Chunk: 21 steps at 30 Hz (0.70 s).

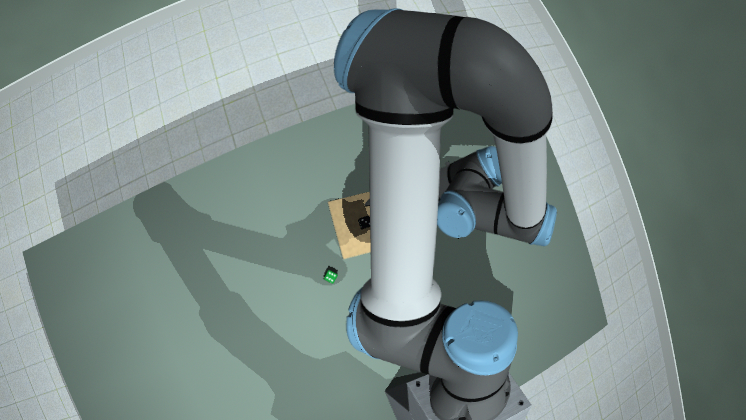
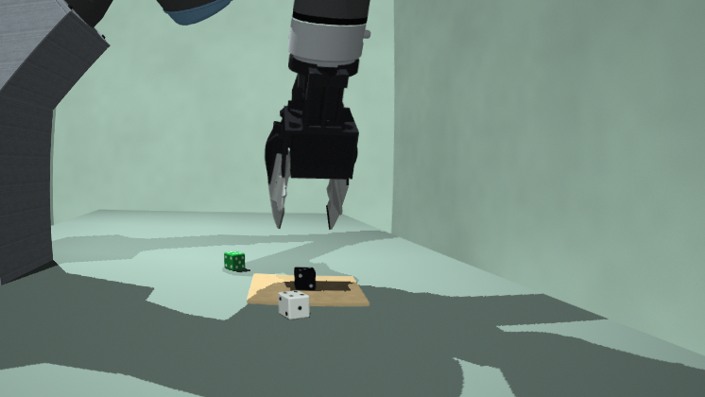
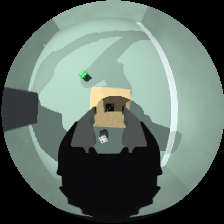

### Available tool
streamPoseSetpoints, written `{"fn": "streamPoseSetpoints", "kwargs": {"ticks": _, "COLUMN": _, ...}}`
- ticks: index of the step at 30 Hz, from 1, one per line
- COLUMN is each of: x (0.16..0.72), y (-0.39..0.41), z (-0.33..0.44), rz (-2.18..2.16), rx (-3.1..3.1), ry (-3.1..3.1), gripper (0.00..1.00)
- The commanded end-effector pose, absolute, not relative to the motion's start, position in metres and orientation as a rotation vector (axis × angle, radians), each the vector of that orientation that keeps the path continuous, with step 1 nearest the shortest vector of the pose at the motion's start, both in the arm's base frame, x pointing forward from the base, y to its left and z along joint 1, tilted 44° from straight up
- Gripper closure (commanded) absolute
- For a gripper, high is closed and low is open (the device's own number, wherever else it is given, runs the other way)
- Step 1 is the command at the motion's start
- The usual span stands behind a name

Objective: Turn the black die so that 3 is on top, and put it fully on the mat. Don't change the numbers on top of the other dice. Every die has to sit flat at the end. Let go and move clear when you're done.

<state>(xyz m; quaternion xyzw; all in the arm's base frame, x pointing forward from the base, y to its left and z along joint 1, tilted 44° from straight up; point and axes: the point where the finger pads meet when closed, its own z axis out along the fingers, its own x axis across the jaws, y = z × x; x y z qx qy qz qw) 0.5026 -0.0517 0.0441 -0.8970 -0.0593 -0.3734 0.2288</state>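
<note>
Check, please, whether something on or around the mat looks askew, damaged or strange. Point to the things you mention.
Nothing stands out. The black die [image 2: 304, 278] [image 3: 110, 107] seems to sit flat on the tan mat [image 1: 351, 246] [image 2: 340, 299] [image 3: 111, 120]; the white die [image 2: 294, 305] [image 3: 103, 139] and green die [image 1: 330, 274] [image 2: 233, 261] [image 3: 84, 75] look level beside it. I see no damage.

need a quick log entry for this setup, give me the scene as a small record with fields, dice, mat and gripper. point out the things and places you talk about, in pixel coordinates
black die: black cube with white pips [image 2: 304, 278] [image 3: 109, 107], on the mat
mat: flat tan square [image 1: 351, 247] [image 2: 335, 299] [image 3: 110, 120]
green die: green cube with white pips [image 1: 330, 274] [image 2: 233, 261] [image 3: 84, 75], off the mat
white die: white cube with black pips [image 2: 294, 304] [image 3: 103, 138], off the mat
gripper: black two-jaw gripper [image 2: 304, 227] [image 3: 109, 106], open, above the mat, holding nothing
black die's top number: cannot tell
</note>
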Motion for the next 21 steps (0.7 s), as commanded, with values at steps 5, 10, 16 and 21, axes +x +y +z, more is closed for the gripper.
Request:
{"fn": "streamPoseSetpoints", "kwargs": {"ticks": 5, "x": 0.5023, "y": -0.0508, "z": 0.0421, "rz": -1.028, "rx": -2.501, "ry": -0.154, "gripper": 0.63}}
{"fn": "streamPoseSetpoints", "kwargs": {"ticks": 10, "x": 0.5020, "y": -0.0498, "z": 0.0399, "rz": -1.032, "rx": -2.545, "ry": -0.138, "gripper": 0.63}}
{"fn": "streamPoseSetpoints", "kwargs": {"ticks": 16, "x": 0.5019, "y": -0.0492, "z": 0.0391, "rz": -1.046, "rx": -2.597, "ry": -0.112, "gripper": 0.63}}
{"fn": "streamPoseSetpoints", "kwargs": {"ticks": 21, "x": 0.5020, "y": -0.0492, "z": 0.0400, "rz": -1.063, "rx": -2.636, "ry": -0.087, "gripper": 0.63}}
